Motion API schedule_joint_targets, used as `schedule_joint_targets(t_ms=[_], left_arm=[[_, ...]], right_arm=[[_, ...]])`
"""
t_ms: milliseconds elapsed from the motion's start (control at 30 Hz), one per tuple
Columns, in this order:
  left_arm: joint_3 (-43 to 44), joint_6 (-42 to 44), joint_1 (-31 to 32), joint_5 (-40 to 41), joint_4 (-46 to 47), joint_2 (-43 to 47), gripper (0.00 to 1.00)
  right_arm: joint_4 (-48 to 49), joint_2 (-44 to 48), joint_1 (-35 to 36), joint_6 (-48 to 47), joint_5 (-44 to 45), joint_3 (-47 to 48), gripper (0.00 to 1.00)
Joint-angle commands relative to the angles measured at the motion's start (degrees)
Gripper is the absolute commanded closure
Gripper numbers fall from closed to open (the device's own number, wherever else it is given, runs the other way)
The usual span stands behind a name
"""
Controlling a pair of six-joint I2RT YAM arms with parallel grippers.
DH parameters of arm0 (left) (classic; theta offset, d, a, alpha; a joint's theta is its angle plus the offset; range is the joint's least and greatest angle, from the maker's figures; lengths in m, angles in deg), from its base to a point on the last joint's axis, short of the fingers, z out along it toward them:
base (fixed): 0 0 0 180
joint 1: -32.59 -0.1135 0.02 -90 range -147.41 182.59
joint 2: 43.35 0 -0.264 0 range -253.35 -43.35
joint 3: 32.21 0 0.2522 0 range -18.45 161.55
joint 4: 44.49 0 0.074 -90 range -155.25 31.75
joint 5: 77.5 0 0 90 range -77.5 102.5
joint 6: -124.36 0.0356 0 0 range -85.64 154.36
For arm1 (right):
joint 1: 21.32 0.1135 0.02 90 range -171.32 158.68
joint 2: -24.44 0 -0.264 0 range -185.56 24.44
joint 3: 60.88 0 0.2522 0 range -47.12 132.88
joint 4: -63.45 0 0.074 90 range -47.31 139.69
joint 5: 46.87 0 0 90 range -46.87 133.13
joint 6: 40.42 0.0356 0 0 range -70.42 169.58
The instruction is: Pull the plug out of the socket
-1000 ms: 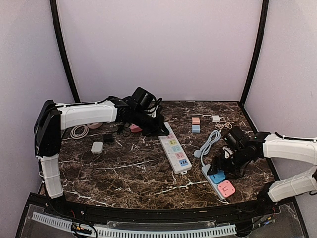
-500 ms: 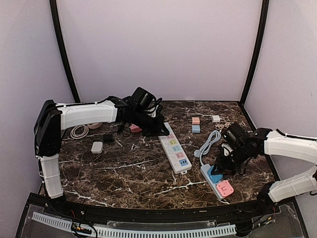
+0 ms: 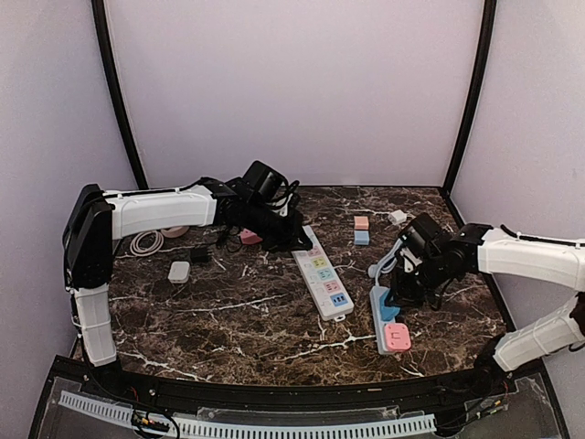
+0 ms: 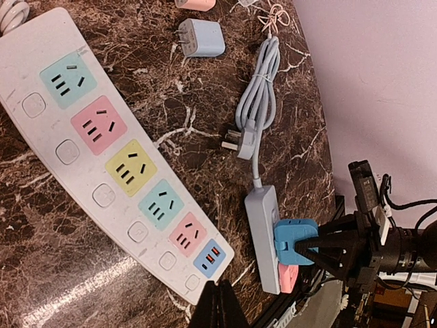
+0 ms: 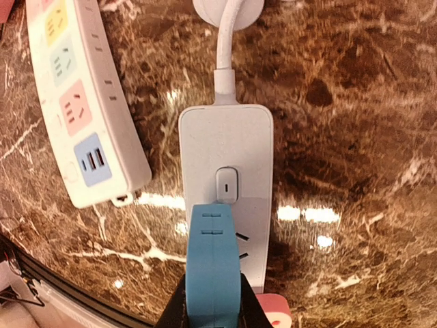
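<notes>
A blue plug (image 3: 390,312) (image 5: 213,266) (image 4: 295,239) stands on the small grey socket strip (image 3: 379,322) (image 5: 225,147) (image 4: 261,225), with a pink plug (image 3: 397,337) (image 4: 288,277) beside it at the strip's near end. My right gripper (image 3: 396,300) (image 5: 213,311) is shut on the blue plug, one finger on each side. Two socket slots show just to the plug's right; its pins are hidden. My left gripper (image 3: 294,238) (image 4: 220,306) is shut and empty over the far end of the long white strip.
A long white power strip (image 3: 322,273) (image 4: 116,157) (image 5: 75,102) with coloured sockets lies mid-table. Pink and blue adapters (image 3: 362,230), a white charger (image 3: 398,219), a grey adapter (image 3: 179,271) and a coiled cable (image 3: 144,242) lie around. The table's front edge is just in front of the grey strip.
My right gripper closed on the blue plug and moved left; the grey strip with both plugs slid left and turned with it. The left arm stayed still.
</notes>
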Motion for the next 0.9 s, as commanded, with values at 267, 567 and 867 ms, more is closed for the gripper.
schedule_joint_targets(t_ms=[267, 567, 867], left_arm=[[0.74, -3.91, -0.15, -7.41, 7.78, -2.74, 0.97], [8.73, -5.41, 1.65, -9.61, 8.73, -11.15, 0.96], [19.38, -6.78, 2.99, -11.55, 7.29, -20.21, 0.96]], right_arm=[[19.09, -13.32, -0.42, -6.20, 7.53, 9.94, 1.00], [21.32, -18.01, -0.47, -6.86, 4.39, 11.25, 1.00], [20.26, -17.20, -0.45, -6.66, 1.27, 9.65, 1.00]])
